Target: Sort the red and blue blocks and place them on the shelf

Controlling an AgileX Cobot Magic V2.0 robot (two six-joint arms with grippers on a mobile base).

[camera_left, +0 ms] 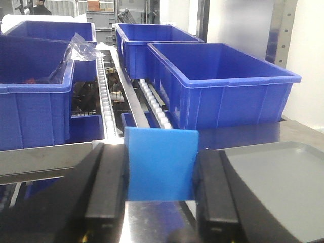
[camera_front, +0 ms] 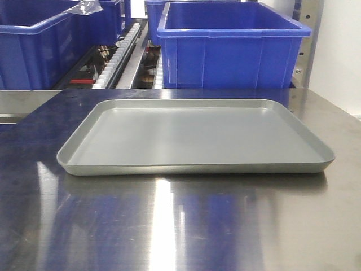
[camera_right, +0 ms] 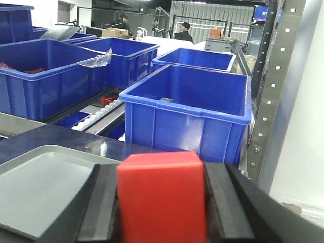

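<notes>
My left gripper [camera_left: 161, 187] is shut on a blue block [camera_left: 161, 163], held between its black fingers [camera_left: 107, 190] above the steel table, left of the grey tray [camera_left: 283, 182]. My right gripper [camera_right: 161, 202] is shut on a red block [camera_right: 162, 195], held above the table at the tray's right side [camera_right: 45, 182]. In the front view the grey tray [camera_front: 194, 168] lies on the table with nothing in it; neither gripper nor block shows there. Behind the table a roller shelf carries blue bins [camera_front: 228, 48].
Several blue bins stand on the roller shelf: one large bin straight ahead [camera_left: 217, 86], others at left [camera_left: 30, 106] and behind [camera_right: 195, 58]. A perforated metal upright [camera_right: 273, 86] stands at right. A plastic bag [camera_left: 81, 50] hangs over a left bin.
</notes>
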